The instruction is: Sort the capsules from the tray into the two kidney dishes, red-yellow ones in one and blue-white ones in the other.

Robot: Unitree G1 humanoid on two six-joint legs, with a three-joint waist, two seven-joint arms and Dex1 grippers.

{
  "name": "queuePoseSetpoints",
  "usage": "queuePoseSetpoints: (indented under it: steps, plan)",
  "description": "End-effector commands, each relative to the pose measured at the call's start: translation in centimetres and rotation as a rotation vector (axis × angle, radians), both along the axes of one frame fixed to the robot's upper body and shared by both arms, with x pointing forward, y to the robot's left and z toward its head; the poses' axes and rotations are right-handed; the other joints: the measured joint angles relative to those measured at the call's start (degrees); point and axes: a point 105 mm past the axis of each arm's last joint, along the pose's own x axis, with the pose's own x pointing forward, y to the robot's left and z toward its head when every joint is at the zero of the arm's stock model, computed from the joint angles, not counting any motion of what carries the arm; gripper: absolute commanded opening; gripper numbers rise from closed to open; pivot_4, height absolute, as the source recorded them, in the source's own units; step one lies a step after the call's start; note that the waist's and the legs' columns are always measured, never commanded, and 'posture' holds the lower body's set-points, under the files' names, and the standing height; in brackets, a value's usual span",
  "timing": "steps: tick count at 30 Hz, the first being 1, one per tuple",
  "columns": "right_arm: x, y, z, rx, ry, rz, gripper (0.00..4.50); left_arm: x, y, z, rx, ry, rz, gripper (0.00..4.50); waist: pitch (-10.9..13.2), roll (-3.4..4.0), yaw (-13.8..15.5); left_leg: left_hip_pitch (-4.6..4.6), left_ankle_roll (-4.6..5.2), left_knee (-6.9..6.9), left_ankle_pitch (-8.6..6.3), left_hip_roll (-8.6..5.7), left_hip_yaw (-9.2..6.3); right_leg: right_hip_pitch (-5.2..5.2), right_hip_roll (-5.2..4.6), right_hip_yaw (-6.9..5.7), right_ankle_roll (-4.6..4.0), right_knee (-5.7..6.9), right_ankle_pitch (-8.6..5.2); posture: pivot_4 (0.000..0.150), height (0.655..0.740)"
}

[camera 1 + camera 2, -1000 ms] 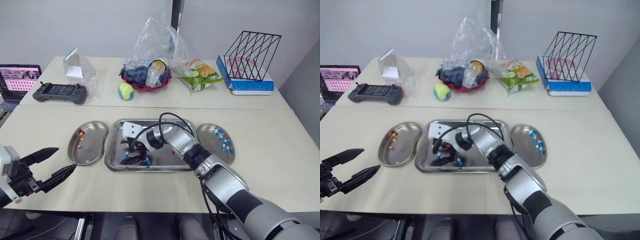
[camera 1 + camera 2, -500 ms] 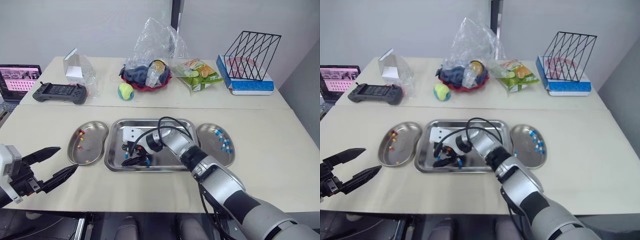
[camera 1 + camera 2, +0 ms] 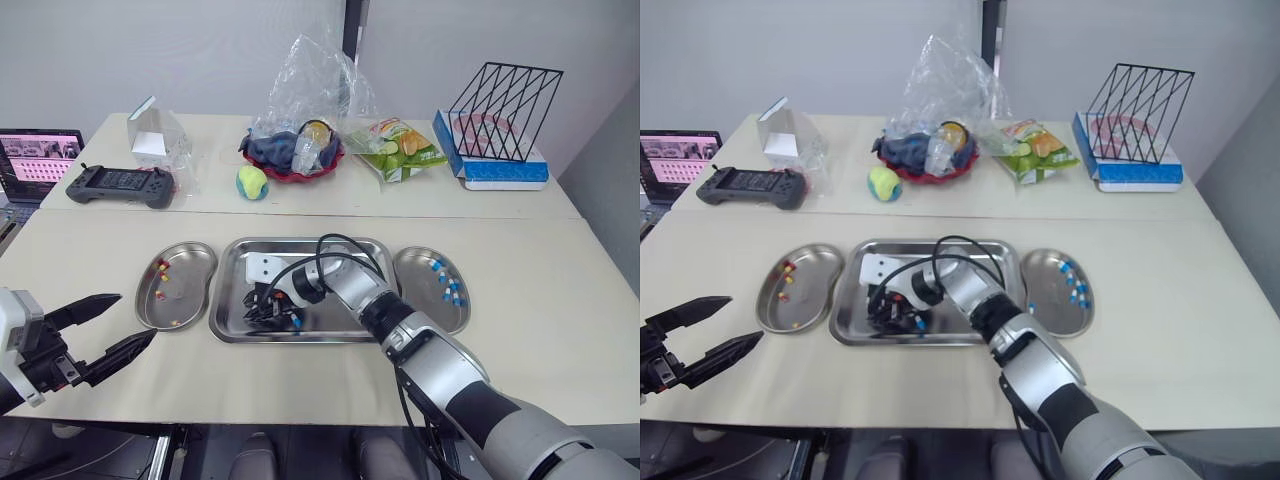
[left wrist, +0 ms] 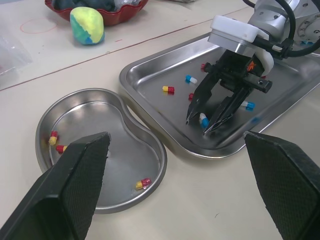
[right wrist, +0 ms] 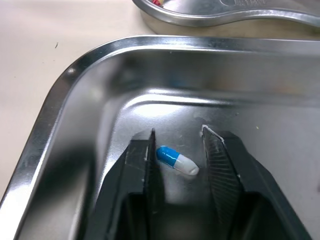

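Scanning from the left, nothing new to report at the left gripper (image 3: 135, 315): spread wide, empty, parked over the front-left part of the table just as a second ago.

Next, on to the left kidney dish (image 3: 185, 292), holding a few red-yellow capsules (image 3: 162, 267) and no blue ones.

Then to the tray (image 4: 155, 75) just beside it, and to the real change, found at the right gripper (image 5: 178, 131). Set down in the tray's front-left corner and drawn in from the wider spread of a second ago. Now straddling one blue-white capsule (image 5: 177, 161) (lying flat on the tray floor, between the two black fingers). Not yet pinched, judging by the right wrist view, with a sliver of bare steel on either side, so best counted as unclosed and carrying nothing.

Reads as the closing stage of a pick. Calls for a touch more closure, then a lift and a carry across the tray. Worth watching for a sideways squirt, given a smooth, rounded shell on polished metal.

Elsewhere in the tray, a handful left to sort, among them a loose red-yellow capsule (image 4: 168, 89) and a spare blue-white one (image 4: 190, 79).

Furthest right, just beside the tray, the right kidney dish (image 3: 418, 262), already holding several sorted blue-white capsules (image 3: 447, 287) and so the likely destination.
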Motion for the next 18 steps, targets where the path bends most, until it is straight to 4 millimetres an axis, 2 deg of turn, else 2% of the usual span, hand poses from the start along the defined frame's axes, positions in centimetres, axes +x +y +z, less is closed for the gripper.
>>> queuePoseSetpoints:
  steps: [1,13,18]
  plan:
    - [0.11,0.26,0.93,0.023,-0.022,0.010,1.51,0.03,-0.38,0.56,0.023,-0.017,-0.015,4.50,0.00,0.00,-0.01,0.00,0.00,0.00,0.00,0.00,0.00,0.00,0.00,0.00,0.00,0.00,0.00,0.150,0.7174]
    - [0.21,-0.18,0.44,0.002,-0.007,-0.002,1.51,0.23,-0.35,0.61,0.030,-0.020,-0.018,4.50,0.00,0.00,0.00,0.00,0.00,0.00,0.00,0.00,0.00,0.00,0.00,-0.01,-0.01,0.00,-0.01,0.150,0.7174]
    - [0.22,-0.10,0.60,0.004,0.004,-0.006,0.02,0.34,-0.41,0.55,0.030,-0.019,-0.021,4.50,0.00,0.00,-0.01,0.01,0.00,0.00,0.00,0.00,-0.01,0.00,0.00,-0.01,-0.02,0.01,-0.01,0.150,0.7174]
